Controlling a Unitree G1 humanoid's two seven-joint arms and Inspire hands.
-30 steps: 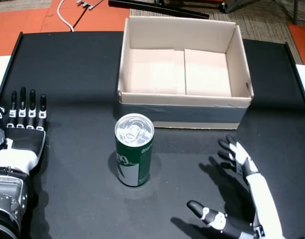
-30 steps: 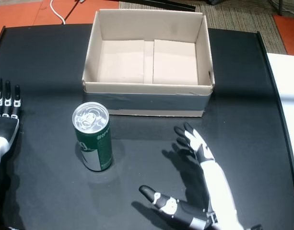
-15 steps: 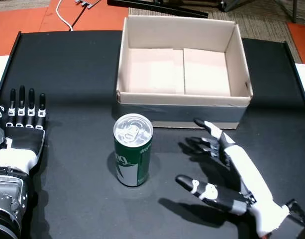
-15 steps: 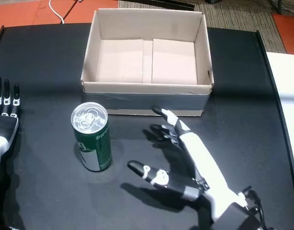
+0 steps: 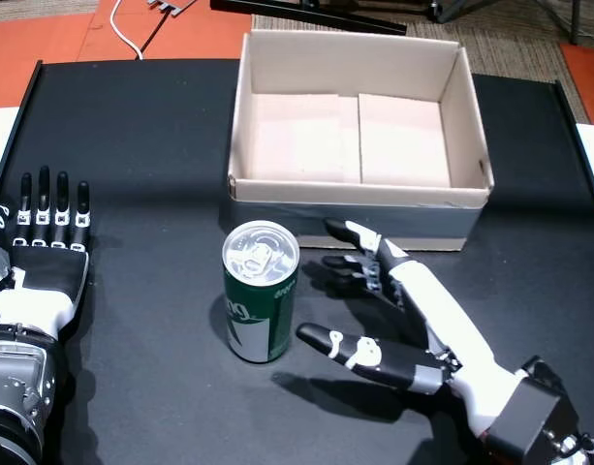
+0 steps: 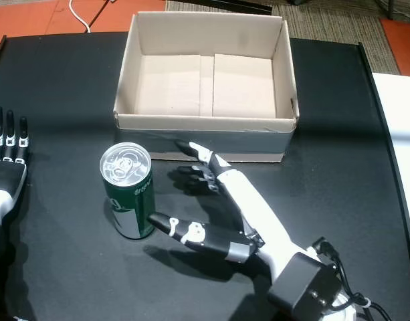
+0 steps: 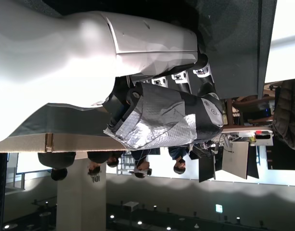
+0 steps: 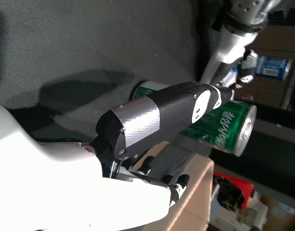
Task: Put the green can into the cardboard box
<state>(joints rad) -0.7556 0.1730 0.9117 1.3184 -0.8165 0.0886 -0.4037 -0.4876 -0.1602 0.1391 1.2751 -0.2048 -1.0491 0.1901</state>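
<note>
right hand spread, empty, at green can's 3 o'clock | left hand flat, fingers apart, idle at 9 | green can upright on table, ungrasped | cardboard box at 12, empty | grasp, lift, drop remain

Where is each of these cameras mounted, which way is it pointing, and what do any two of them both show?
Head views: both on the robot's head, looking down at the black table, the green can, the cardboard box, the open right hand and the flat left hand.
Left wrist view: on the left arm, picture turned, showing its own left hand, table edge and room.
Right wrist view: on the right arm, showing its thumb against the can.
Shared: can and box appear in the head and right wrist views.
</note>
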